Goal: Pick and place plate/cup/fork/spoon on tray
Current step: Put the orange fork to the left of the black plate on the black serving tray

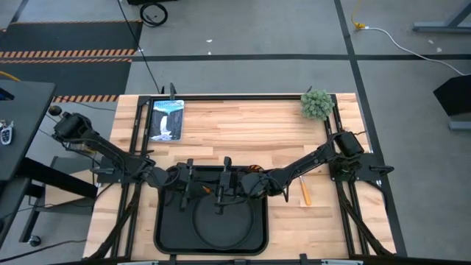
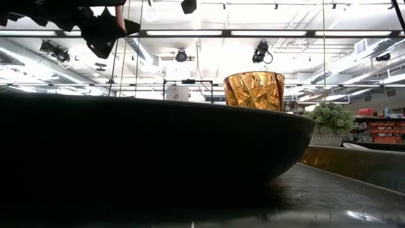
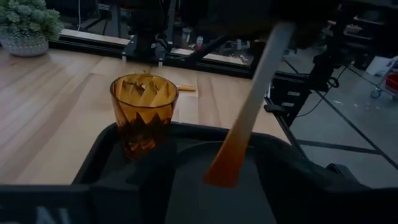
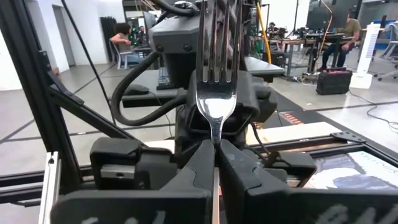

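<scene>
Right gripper (image 4: pixel 216 152) pinching the fork (image 4: pixel 216 93) by its neck, tines pointing up, hovering over the tray (image 1: pixel 165 235) at its far edge. Left gripper (image 1: pixel 185 188) facing it just beside, finger spread impossible to tell. Sitting in the tray: cup (image 3: pixel 143 113) in the far corner, plate (image 1: pixel 202 224) under the fork; spoon (image 1: pixel 304 191) lying on the table (image 1: pixel 243 132), beside the tray.

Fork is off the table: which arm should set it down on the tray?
Right. The right gripper already clamps the fork and hangs over the tray beside the plate. The left gripper holds nothing visible, near the cup.
</scene>
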